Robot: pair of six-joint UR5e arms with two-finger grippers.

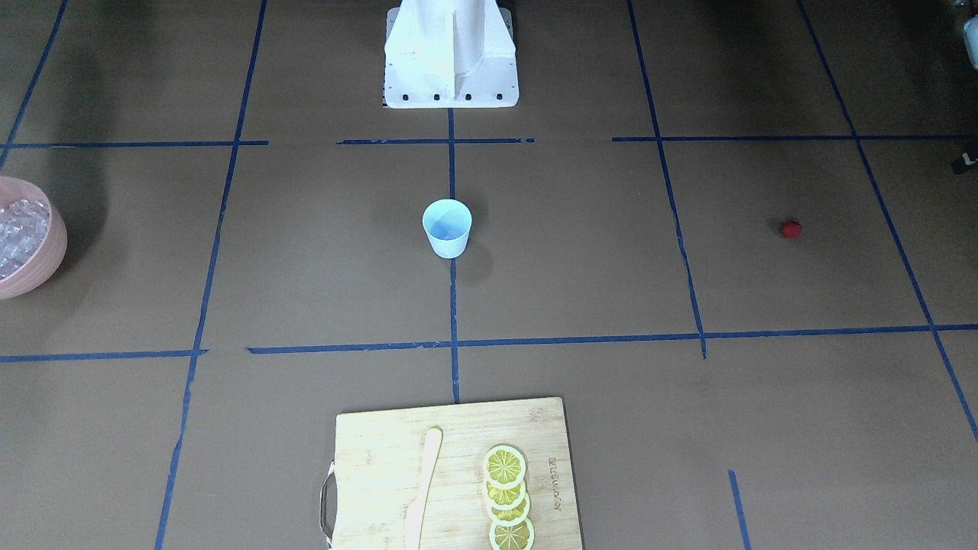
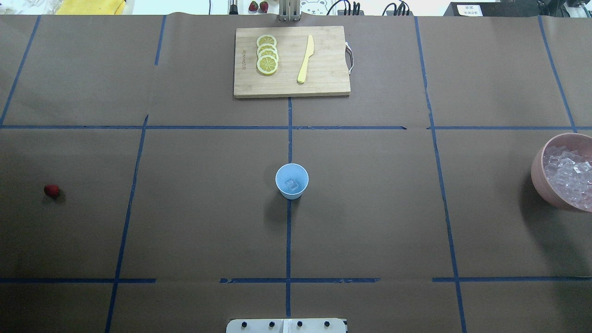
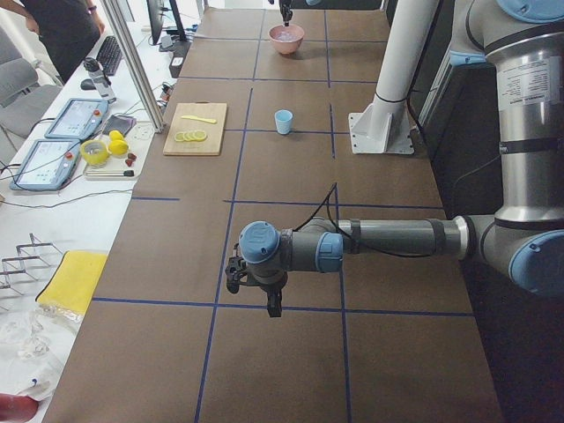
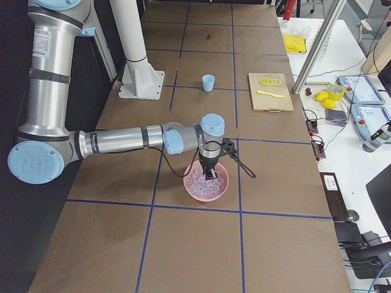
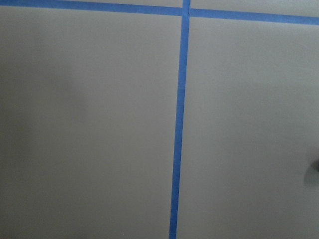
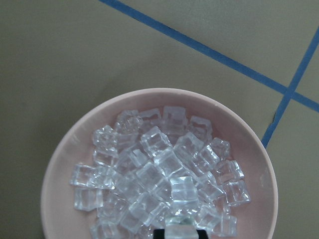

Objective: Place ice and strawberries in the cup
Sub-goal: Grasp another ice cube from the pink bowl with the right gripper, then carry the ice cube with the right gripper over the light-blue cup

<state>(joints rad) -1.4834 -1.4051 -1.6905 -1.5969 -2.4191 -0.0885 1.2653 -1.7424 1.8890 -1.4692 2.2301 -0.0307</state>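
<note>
The light blue cup [image 2: 292, 181] stands upright at the table's middle, with one ice cube [image 2: 292, 185] in it; it also shows in the front view [image 1: 447, 228]. The strawberry [image 2: 51, 190] lies alone far to the left. More ice [image 6: 159, 174] fills the pink bowl [image 2: 536, 166] at the right edge. My right gripper [image 6: 180, 234] is above the bowl, its dark fingertips close on a cube at the frame's bottom edge. My left gripper [image 3: 264, 304] hovers over bare table near the robot's left end; I cannot tell whether it is open or shut.
A wooden cutting board [image 2: 323, 78] with lemon slices [image 2: 267, 54] and a pale knife [image 2: 305, 58] lies at the far side. Blue tape lines cross the brown table. The robot's white base [image 1: 451, 76] stands on the near side of the cup.
</note>
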